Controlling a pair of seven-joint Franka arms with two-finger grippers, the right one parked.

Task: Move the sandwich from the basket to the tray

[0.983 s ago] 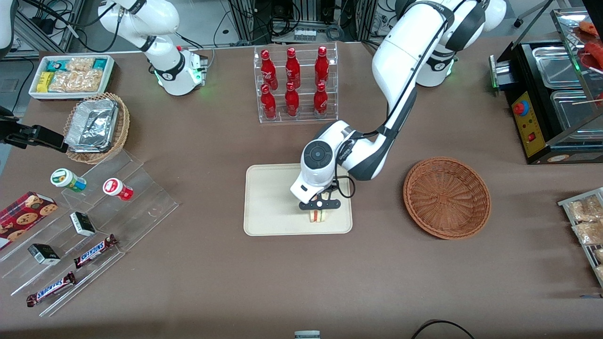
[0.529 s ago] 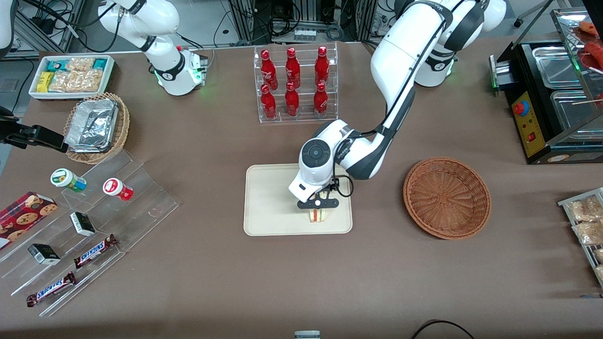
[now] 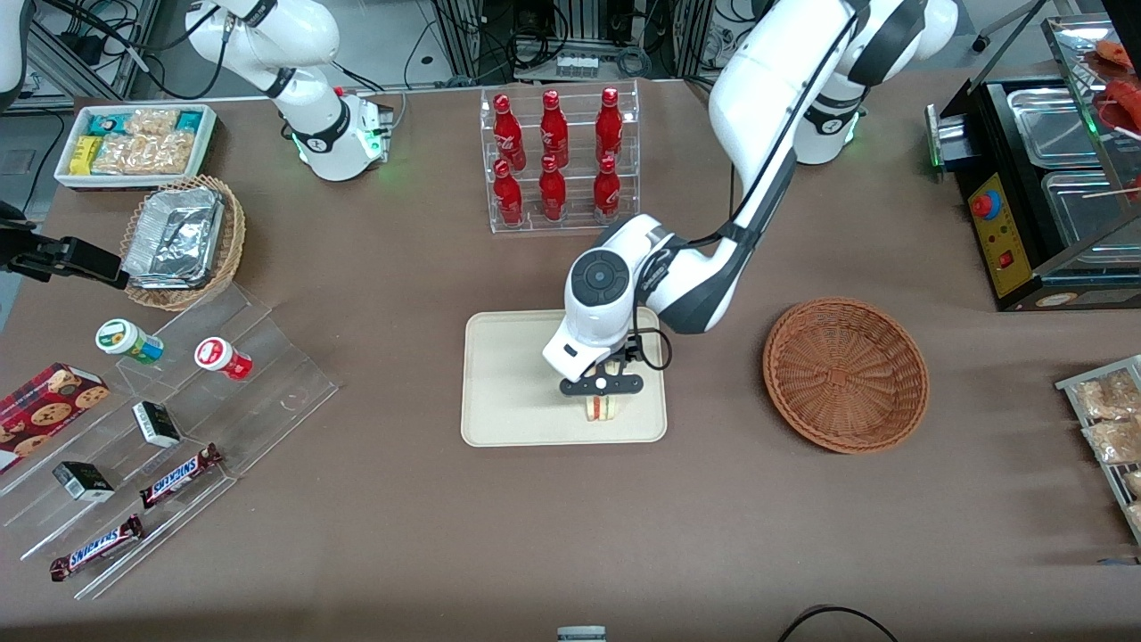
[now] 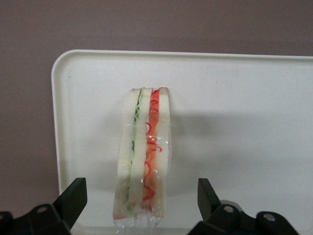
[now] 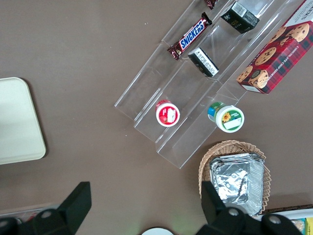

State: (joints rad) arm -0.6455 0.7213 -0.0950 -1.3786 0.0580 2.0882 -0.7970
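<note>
The sandwich point(image 3: 602, 408) stands on its edge on the cream tray point(image 3: 508, 392), a little off the tray's middle toward the working arm's end. In the left wrist view the sandwich point(image 4: 144, 152) shows white bread with green and red filling in clear wrap, on the tray point(image 4: 234, 122). My left gripper point(image 3: 602, 389) hovers just above the sandwich. It is open: the fingers point(image 4: 73, 198) stand wide apart on either side of the sandwich and do not touch it. The reddish-brown wicker basket point(image 3: 845, 373) sits empty, toward the working arm's end of the table.
A clear rack of red bottles point(image 3: 557, 156) stands farther from the front camera than the tray. Toward the parked arm's end are clear stepped shelves with snacks point(image 3: 160, 428), a tan wicker basket with foil containers point(image 3: 183, 241) and a white bin of packets point(image 3: 134, 143).
The gripper has risen slightly above the sandwich, and the arm has lifted. The sandwich stays standing on the tray.
</note>
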